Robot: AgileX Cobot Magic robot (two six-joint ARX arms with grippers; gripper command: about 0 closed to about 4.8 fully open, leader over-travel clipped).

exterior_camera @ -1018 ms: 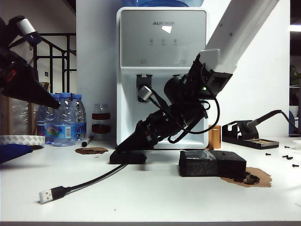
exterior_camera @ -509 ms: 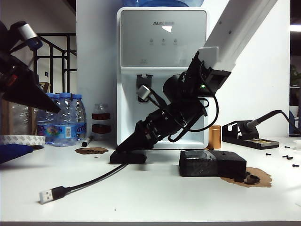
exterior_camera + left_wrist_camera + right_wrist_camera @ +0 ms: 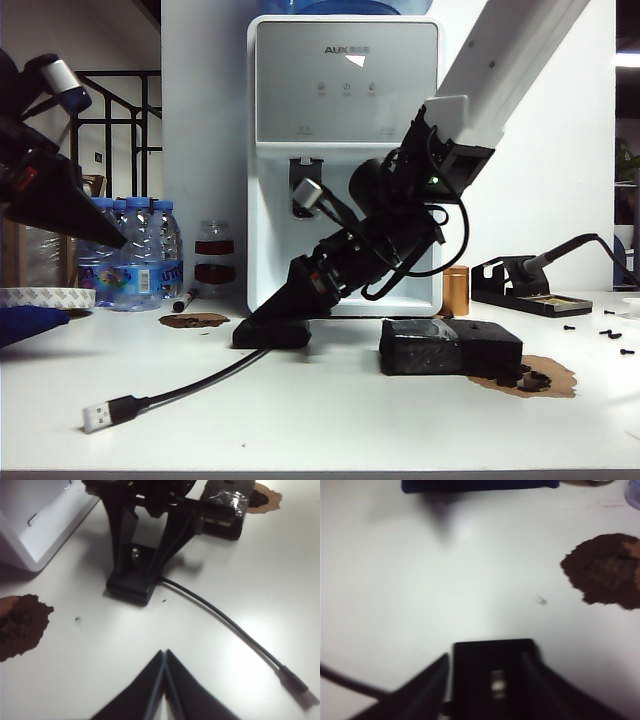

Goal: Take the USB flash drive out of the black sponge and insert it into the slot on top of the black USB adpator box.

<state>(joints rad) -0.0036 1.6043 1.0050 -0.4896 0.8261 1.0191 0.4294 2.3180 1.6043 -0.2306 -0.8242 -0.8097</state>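
From the exterior view you have the right gripper (image 3: pixel 262 318) angled down onto the adaptor box (image 3: pixel 272 334), which lies flat on the white table (image 3: pixel 330 420) in front of the water dispenser (image 3: pixel 345 150). The sponge (image 3: pixel 450 348) sits just right of the box, apart from it. The left gripper (image 3: pixel 112 236) hangs raised at the far left, well clear of both.

In the left wrist view its fingers (image 3: pixel 150 690) are pressed together — closed on nothing. Beyond them, the flash drive (image 3: pixel 136 555) shows as a small silvery piece on top of the box (image 3: pixel 131 584), between the right gripper's fingers (image 3: pixel 116 530). The cable (image 3: pixel 225 622) trails away across the table.

In the right wrist view the right gripper (image 3: pixel 485 672) is spread — fingers either side of the box (image 3: pixel 492 675), the drive (image 3: pixel 496 684) seated in the top, ungripped.
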